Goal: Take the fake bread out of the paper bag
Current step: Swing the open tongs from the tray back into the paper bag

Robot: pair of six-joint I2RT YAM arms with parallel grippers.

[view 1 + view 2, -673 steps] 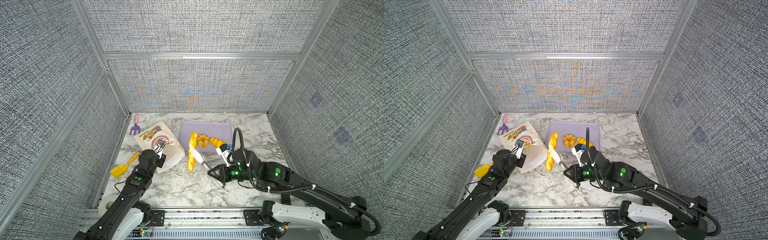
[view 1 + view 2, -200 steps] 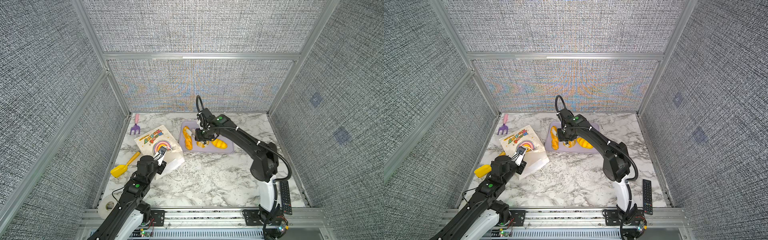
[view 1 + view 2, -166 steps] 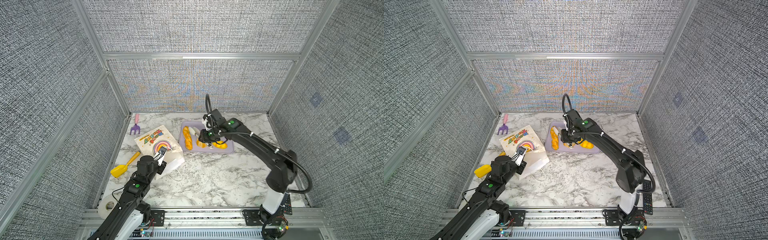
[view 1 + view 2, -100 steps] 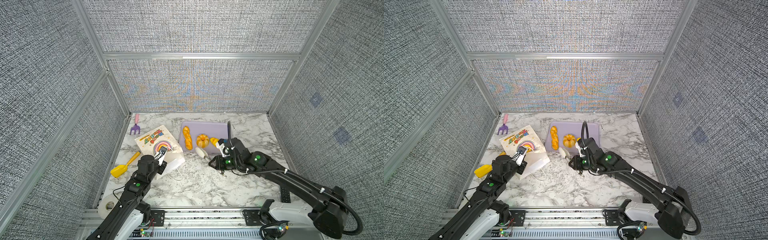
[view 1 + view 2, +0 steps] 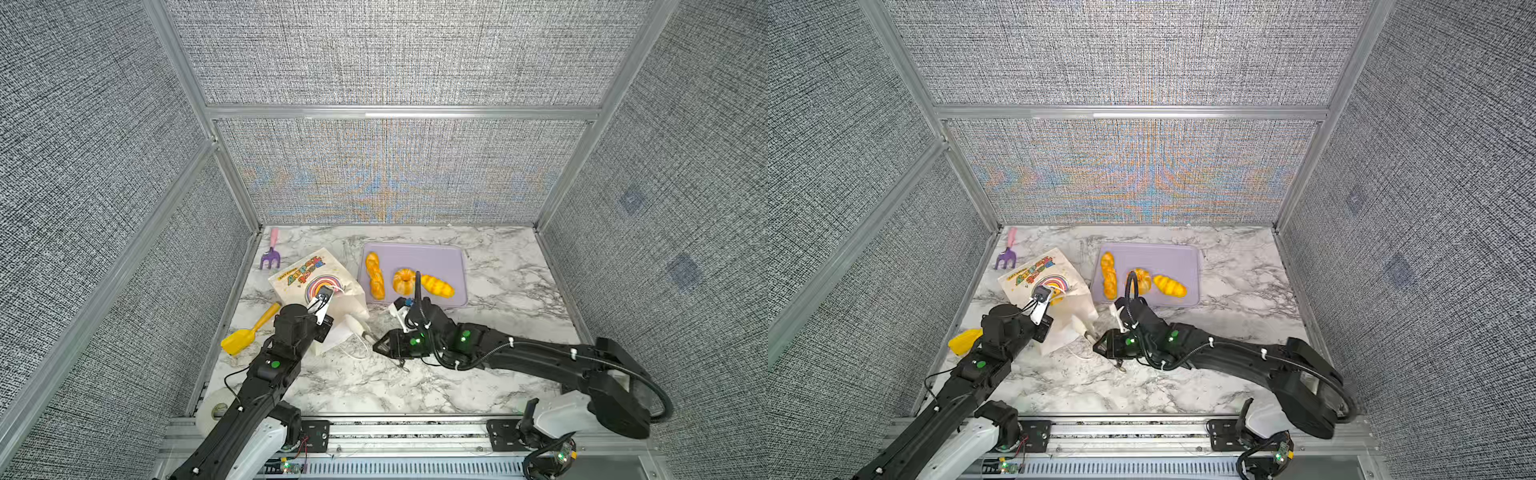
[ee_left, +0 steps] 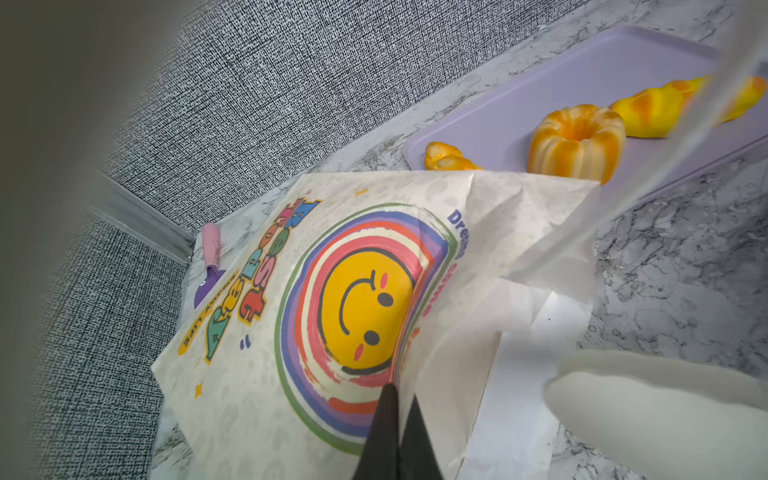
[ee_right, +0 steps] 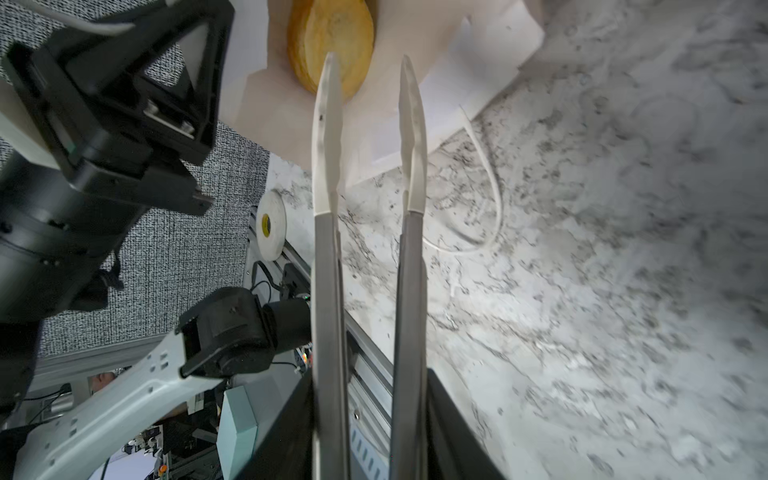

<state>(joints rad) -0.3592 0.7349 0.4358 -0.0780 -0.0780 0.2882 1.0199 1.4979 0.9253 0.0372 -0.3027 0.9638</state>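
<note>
On the marble table point(image 5: 478, 374), the left gripper point(image 6: 395, 419) pinches the paper bag point(image 5: 316, 276) rim while the right gripper's point(image 7: 370, 83) parted tongs reach its mouth; next, closing on the round bun point(image 7: 332, 37) inside.

1. Two black jointed arms with white base segments, each showing small green indicator lights.
2. Thin black cables loop along both arms, fastened by white ties.
3. The right pincer point(image 7: 370, 70) has long grey metal fingers with cream-white tips.

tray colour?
Lilac tray, plain, no pattern; clearest in a top view.
</note>
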